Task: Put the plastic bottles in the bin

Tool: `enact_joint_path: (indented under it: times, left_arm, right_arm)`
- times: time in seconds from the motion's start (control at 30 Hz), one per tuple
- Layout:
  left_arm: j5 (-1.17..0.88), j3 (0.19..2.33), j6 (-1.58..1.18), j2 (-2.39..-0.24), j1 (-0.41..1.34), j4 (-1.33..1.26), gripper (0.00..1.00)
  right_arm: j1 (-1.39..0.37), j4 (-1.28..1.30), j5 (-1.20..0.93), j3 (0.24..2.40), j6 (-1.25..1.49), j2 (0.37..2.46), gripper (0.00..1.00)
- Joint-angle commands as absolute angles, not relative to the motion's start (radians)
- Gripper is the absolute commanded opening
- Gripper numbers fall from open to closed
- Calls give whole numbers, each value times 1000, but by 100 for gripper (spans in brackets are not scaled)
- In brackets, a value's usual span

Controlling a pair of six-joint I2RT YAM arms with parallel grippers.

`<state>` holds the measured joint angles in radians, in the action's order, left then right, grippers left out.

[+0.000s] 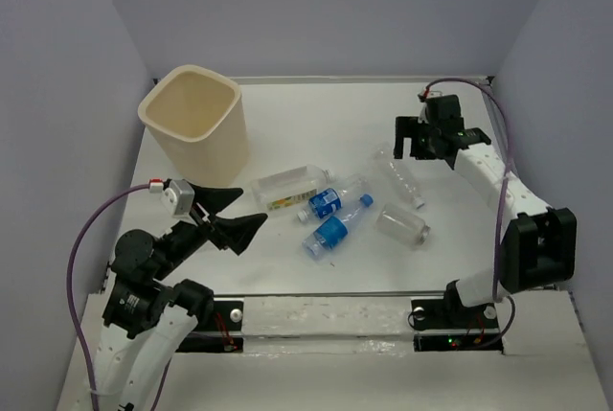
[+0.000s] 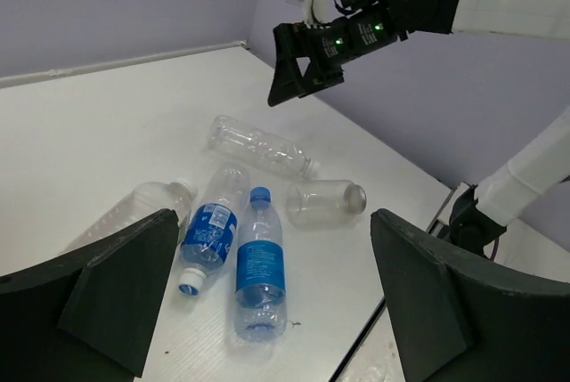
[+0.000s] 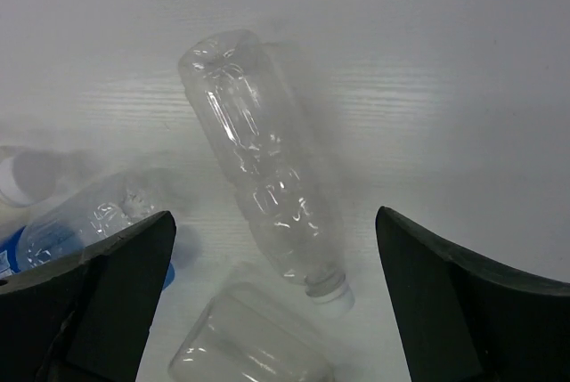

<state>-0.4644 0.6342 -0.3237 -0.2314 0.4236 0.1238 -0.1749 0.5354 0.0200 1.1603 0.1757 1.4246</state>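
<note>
- Bin (image 1: 206, 152): upright at the far-left corner of the white surface (image 1: 326, 119), open end up.
- Plastic bottles: all five lie on their sides in a loose cluster at mid-surface, right of the bin and outside it.
- Squarish bottle (image 1: 285, 191), with a white-yellow-green label: nearest the bin, but apart from it.
- Farther blue-labelled bottle (image 1: 329, 202) and nearer blue-labelled bottle (image 1: 332, 230): close together, just right of the squarish bottle. Contact between them cannot be confirmed.
- Long unlabelled bottle (image 1: 400, 179): at the right of the cluster, lying at a slant, with its cap end toward the near edge.
- Short unlabelled bottle (image 1: 402, 224): just beside the cap end of the long one.
- Left claw (image 1: 238, 215): fingers spread wide, nothing between them. It is raised above the surface at the near left, just in front of the bin, and faces the cluster.
- Right claw (image 1: 414, 148): fingers spread wide, nothing held. It hovers over the long unlabelled bottle, clear of it.
</note>
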Motion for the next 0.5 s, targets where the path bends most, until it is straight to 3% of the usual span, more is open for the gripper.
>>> enact_joint_path:
  times: [0.0,0.4,0.47]
  left_arm:
    - [-502,632,-313,-233,417,75,99]
    - [-506,629,-314,-252,417,74,99]
    - [-508,629,-313,-252,417,75,99]
  right_arm:
    - [-258,569,86,1313,-32,1551,100]
    - [-319,683,78,1508,-150,1877,100]
    - [-319,684,104,1528,-160,1910,93]
